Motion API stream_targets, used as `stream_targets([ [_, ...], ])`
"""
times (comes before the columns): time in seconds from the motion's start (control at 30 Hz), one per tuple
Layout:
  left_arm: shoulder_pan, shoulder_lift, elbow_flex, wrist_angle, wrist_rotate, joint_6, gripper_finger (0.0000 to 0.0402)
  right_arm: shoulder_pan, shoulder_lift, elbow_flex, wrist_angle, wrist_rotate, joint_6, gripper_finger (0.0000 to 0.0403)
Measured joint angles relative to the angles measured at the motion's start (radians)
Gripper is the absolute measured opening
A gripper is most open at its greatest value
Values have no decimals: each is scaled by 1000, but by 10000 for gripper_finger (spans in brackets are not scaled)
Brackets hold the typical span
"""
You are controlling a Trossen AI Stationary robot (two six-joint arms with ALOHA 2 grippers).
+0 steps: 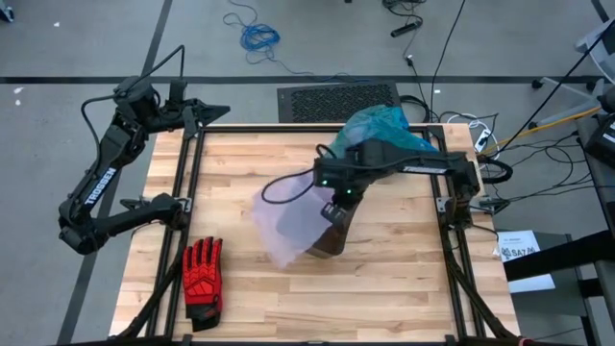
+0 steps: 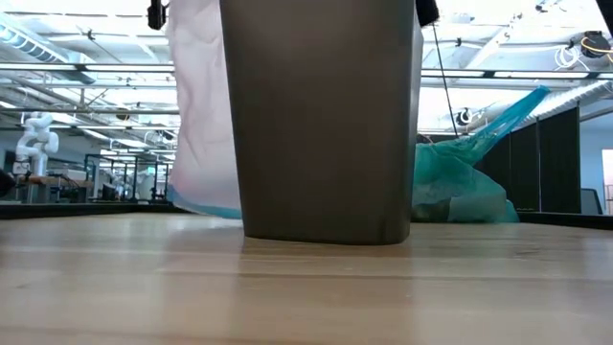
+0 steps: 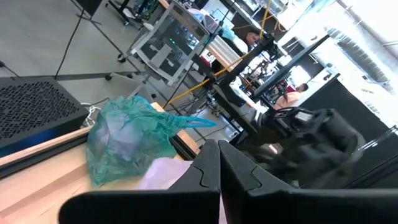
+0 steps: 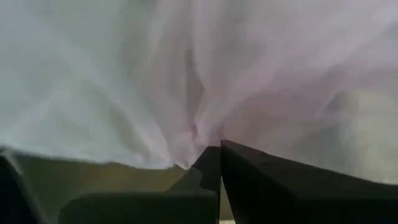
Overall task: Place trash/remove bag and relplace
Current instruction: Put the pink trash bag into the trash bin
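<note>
At the far left edge of the wooden surface (image 1: 384, 288) the left arm waits folded, its left gripper (image 3: 219, 163) held off the boards with jaws pressed together on nothing. Near the front left corner lies a red-and-black glove (image 1: 203, 278), flat, fingers pointing toward the back. Toward the middle stands a dark grey-brown bin (image 2: 321, 125), smooth-walled, tapering slightly to its base, upright on the light butcher-block planks. Draped over its left side and spilling onto the boards is a pale lilac bag (image 1: 288, 219), thin, translucent and softly creased, with a blue edge showing low by the bin in the low view. Above the bin the right gripper (image 4: 221, 151) reaches in from the right, its jaws closed and pinching a gathered fold of that lilac film, which puckers into radiating wrinkles at the pinch. Behind the bin, toward the back right of the surface, sits the bag (image 1: 382, 129): teal-green, thin, translucent and crumpled into a rounded bundle, with a twisted tail of plastic sticking up and out to one side; what it holds cannot be made out.
</note>
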Motion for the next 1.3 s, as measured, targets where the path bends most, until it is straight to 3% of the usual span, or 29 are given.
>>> stream_targets([
  [0.13, 0, 0, 0, 6, 28, 1, 0, -18, -4, -113, -1, -48, -52, 0],
  [0.33, -4, -14, 0, 181, 274, 26, 0, -21, -4, -213, 19, -88, -80, 0],
  [0.43, -40, -16, 12, 238, 343, 26, 0, -33, -5, -224, 19, -83, -64, 0],
  [0.6, -131, 25, 17, 207, 337, 35, 0, -48, -41, -224, 110, -79, -16, 0],
  [0.8, -215, 78, 16, 79, 316, 162, 0, -82, -82, -224, 212, -55, 26, 0],
  [1.03, -313, 121, 15, 77, 268, 246, 0, -115, -96, -224, 212, -53, 15, 0],
  [1.3, -408, 197, 38, 78, 226, 247, 0, -107, -278, -204, 232, -30, 132, 0],
])
